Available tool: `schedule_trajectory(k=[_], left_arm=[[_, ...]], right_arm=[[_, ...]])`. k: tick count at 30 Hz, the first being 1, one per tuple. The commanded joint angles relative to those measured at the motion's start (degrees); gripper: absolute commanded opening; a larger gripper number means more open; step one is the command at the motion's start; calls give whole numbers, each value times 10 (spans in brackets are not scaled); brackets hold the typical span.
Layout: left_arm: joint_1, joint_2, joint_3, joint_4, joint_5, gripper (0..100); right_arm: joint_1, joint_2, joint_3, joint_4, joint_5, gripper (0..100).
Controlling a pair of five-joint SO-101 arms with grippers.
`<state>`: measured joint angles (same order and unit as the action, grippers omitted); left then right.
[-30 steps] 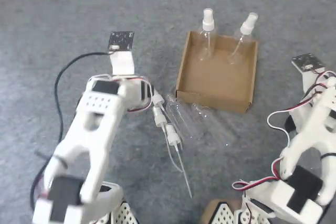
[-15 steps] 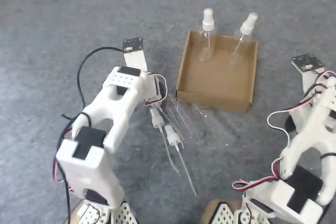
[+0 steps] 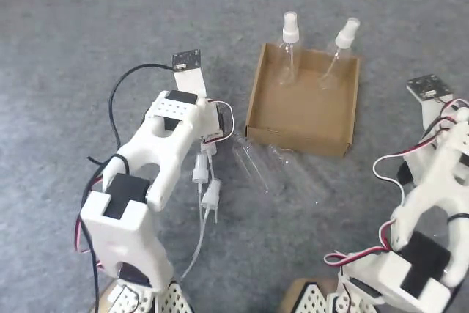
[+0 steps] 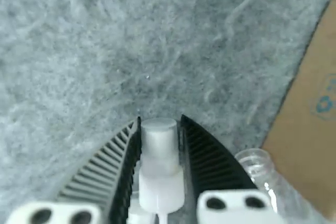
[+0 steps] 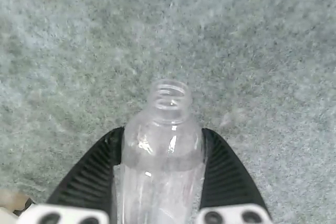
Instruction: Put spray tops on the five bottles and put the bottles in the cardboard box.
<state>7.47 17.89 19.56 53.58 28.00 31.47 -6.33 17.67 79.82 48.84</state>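
While our left gripper [image 4: 160, 121] clamps a spray top [image 4: 159, 157] (left of the box [image 3: 293, 141]), our right gripper [image 5: 163, 130] clamps a topless bottle [image 5: 167, 109].

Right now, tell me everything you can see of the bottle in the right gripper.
The bottle is clear and looks like thin plastic: a round body, a sloped shoulder and a short threaded neck with an open, uncapped mouth. It looks empty. The right gripper is shut on it, its black fingers pressing opposite sides just below the shoulder. The neck points away from the wrist, over the grey mat. Its base is hidden.
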Motion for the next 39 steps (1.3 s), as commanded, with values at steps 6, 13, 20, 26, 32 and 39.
schedule_trajectory(k=[6, 13, 20, 26, 32, 39], left_arm=[[2, -13, -71, -6, 0, 90], [-7, -23, -184, 98, -62, 90], [-33, -164, -204, 132, -86, 90], [-62, -333, -160, 132, -91, 90], [-93, -484, -125, 132, -119, 90], [-142, -615, -145, 155, -136, 90]], right_arm=[[-2, -36, -4, -4, 7, 6], [-3, -42, -5, -3, 8, 6], [-7, -53, -20, -5, 4, 6], [-38, -140, -40, -3, -41, 6], [-185, -255, -39, -5, -164, 6], [-458, -306, -38, -52, -302, 6]])
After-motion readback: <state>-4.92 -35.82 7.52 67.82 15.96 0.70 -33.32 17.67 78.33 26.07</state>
